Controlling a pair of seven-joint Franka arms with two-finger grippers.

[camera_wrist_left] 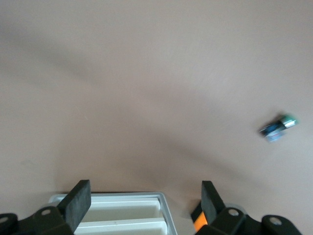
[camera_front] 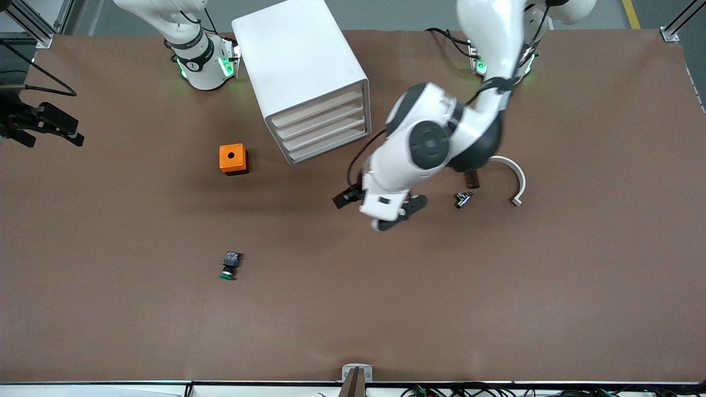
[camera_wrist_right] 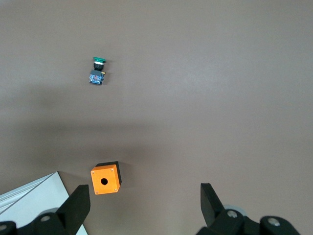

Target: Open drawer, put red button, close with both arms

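The white cabinet (camera_front: 300, 66) stands near the robots' bases with its four alike drawers (camera_front: 322, 124) all pushed in. My left gripper (camera_front: 397, 216) hangs open over the table in front of the drawers. Between its fingers the left wrist view (camera_wrist_left: 145, 198) shows the upper drawer fronts (camera_wrist_left: 117, 215). The right gripper (camera_wrist_right: 145, 200) is open and empty, high over the table beside the orange box (camera_wrist_right: 105, 179); its fingers are at the left edge of the front view. The red button is not in view.
An orange box (camera_front: 233, 159) with a hole sits beside the cabinet toward the right arm's end. A green-capped button (camera_front: 230, 265) lies nearer the front camera. A black-and-white switch part (camera_front: 463, 199) and a white curved piece (camera_front: 515, 179) lie toward the left arm's end.
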